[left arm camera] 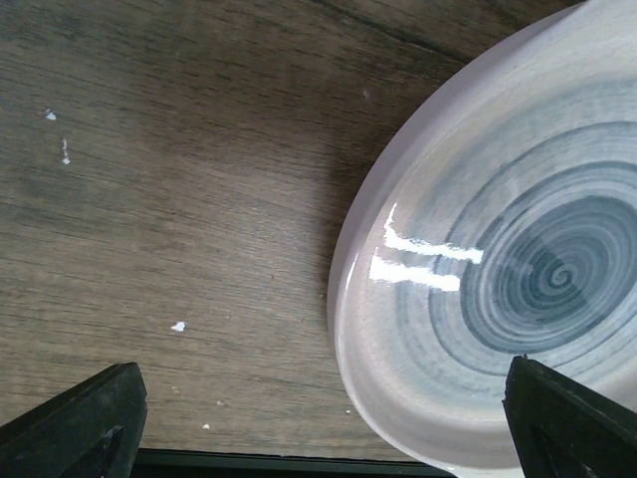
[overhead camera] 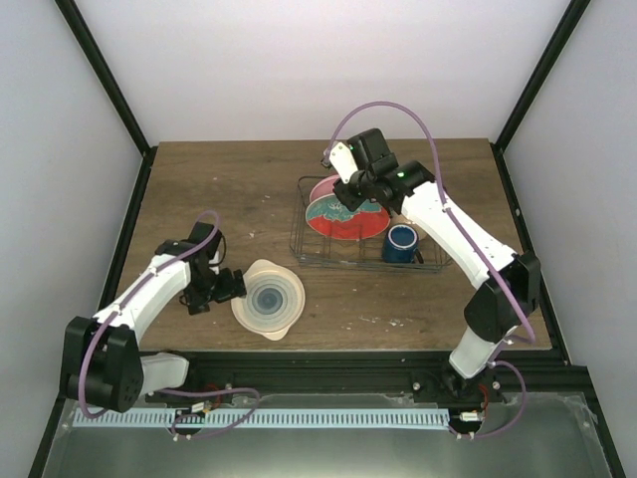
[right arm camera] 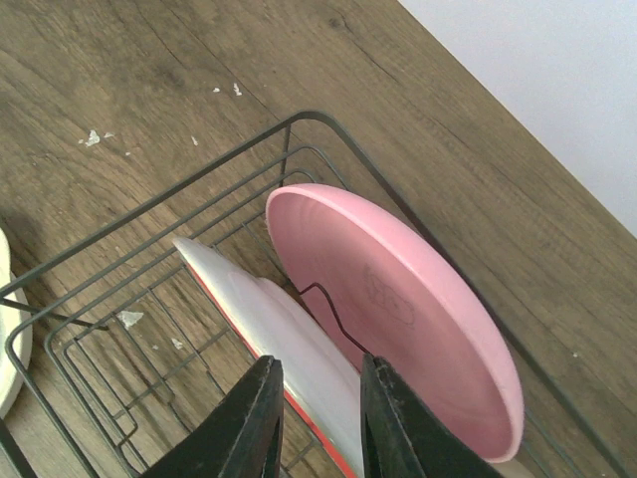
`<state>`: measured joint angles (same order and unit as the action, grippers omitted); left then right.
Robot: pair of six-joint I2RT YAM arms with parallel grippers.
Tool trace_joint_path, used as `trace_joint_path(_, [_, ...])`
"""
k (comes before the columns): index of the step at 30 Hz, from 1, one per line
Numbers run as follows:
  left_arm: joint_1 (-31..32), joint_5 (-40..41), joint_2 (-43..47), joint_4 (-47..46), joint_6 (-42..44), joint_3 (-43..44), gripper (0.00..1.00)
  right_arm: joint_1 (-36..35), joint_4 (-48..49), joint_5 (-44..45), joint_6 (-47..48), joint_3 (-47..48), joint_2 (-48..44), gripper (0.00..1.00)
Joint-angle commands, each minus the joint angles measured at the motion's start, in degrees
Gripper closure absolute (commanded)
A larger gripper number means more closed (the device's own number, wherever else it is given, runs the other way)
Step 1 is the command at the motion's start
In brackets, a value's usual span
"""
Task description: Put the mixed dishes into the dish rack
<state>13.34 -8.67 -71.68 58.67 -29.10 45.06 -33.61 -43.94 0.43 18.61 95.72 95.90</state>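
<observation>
Pinching the top rim of the red plate (right arm camera: 269, 319) with the right jaws, closed narrowly on it from above, likely to hold it on edge while settling it between the dividers of the rack (overhead camera: 317, 249). Just behind it, leaning the same way in its own slot, the pink plate (right arm camera: 398, 299). Upside down in the rack's near right corner, the mug (overhead camera: 401, 242). Flat on the table (overhead camera: 219, 189), left of the rack and outside it, the blue-ringed plate (overhead camera: 269, 297).

Left jaws spread wide, one finger over bare wood and one over the glaze, straddling that plate's rim. Probably lining up to catch the edge, the only hold on something lying flat. Hard to tell whether touching yet.

From overhead only: every position at once, mug included. From the right wrist only: the wire divider between the two plates, and the pinch itself. From the left wrist only: the straddle at the rim.
</observation>
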Motion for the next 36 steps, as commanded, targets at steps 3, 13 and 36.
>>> trace_joint_path(3, [1.19,1.3,-2.69,-2.08,-0.95,0.33,0.0,-1.67,-1.76,1.02,-4.94,2.72,0.18,0.76])
trace_joint_path(13, [2.96,2.51,-12.01,-4.99,0.54,1.26,0.09,-1.99,-1.97,2.45,-5.26,2.03,-0.23,0.76])
trace_joint_path(36, [2.92,-2.65,-19.54,-13.86,1.4,-1.79,1.0,-2.0,-3.97,4.06,-4.2,4.21,2.71,0.76])
